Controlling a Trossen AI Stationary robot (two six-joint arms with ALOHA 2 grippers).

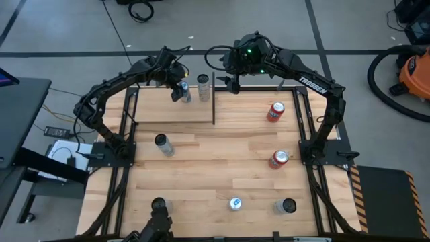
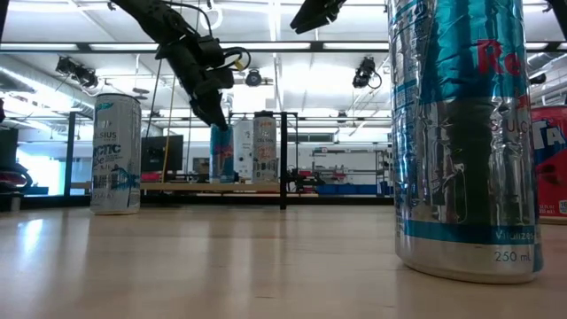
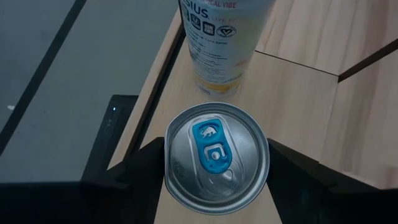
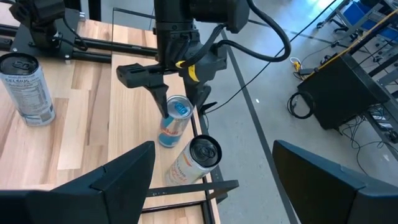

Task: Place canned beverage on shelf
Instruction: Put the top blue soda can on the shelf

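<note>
The shelf (image 1: 161, 111) is a pale wood panel with black rods at the table's far left. My left gripper (image 1: 180, 91) is shut on a silver and blue canned beverage (image 3: 216, 155) with a blue tab, standing over the shelf's far part. A white and yellow can (image 3: 221, 43) stands on its base on the shelf beside it. In the low view both cans (image 2: 221, 152) (image 2: 264, 146) show upright on the panel. My right gripper (image 4: 214, 177) hangs open above the shelf's right rod, holding nothing. My left gripper pinches the can's upper wall just under the rim (image 3: 169, 167) between its two fingers (image 3: 144, 171), one on each side. The fingers slant down from above and from the table's left. The can stands upright, and its base reaches down to the shelf panel (image 2: 177, 187).
Two red cans (image 1: 275, 111) (image 1: 279, 159) stand on the table's right half, a dark-topped can (image 1: 163, 144) just in front of the shelf, and three more (image 1: 158, 204) (image 1: 235, 203) (image 1: 287, 206) along the near edge. An upright black rod (image 1: 213, 101) marks the shelf's right side.
</note>
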